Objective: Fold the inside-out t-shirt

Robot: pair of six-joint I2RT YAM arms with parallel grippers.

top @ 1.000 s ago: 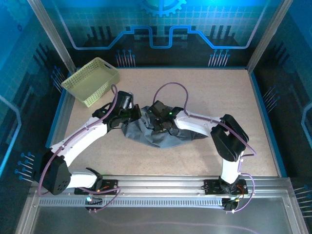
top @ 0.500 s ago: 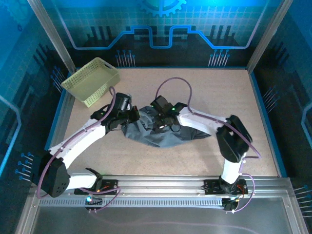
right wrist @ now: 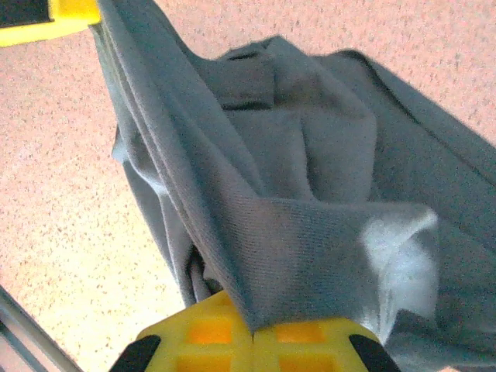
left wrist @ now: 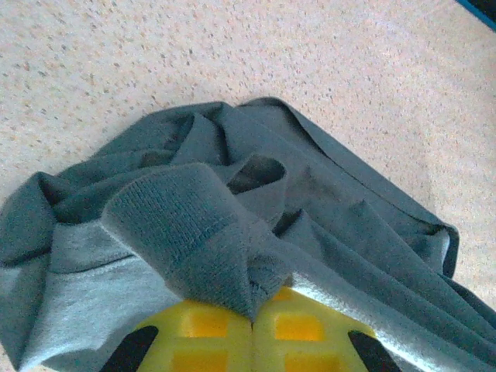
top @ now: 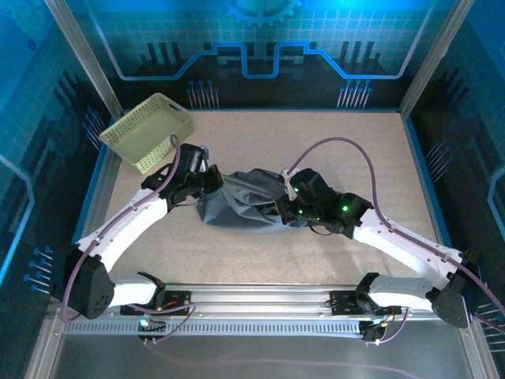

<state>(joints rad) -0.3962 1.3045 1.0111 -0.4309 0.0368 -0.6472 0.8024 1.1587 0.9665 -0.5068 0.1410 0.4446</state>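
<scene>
The inside-out t-shirt (top: 245, 204) lies bunched in the middle of the bench (top: 355, 150) — the left gripper (top: 211, 184) pinches a fold at its left end, the right gripper (top: 284, 212) pinches cloth at its right.

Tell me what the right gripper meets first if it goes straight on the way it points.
The t-shirt itself: the right gripper, shut on a fold, faces its bunched fabric directly ahead; depth beyond is unclear.

The inside-out t-shirt (top: 246, 207) is plain dark slate-grey, seemingly paler along its hems. The lattice basket (top: 166, 150) is pale yellow-green, the counter (top: 355, 150) speckled beige. The left end effector (left wrist: 253, 314) and right end effector (right wrist: 252, 332) are yellow.
</scene>
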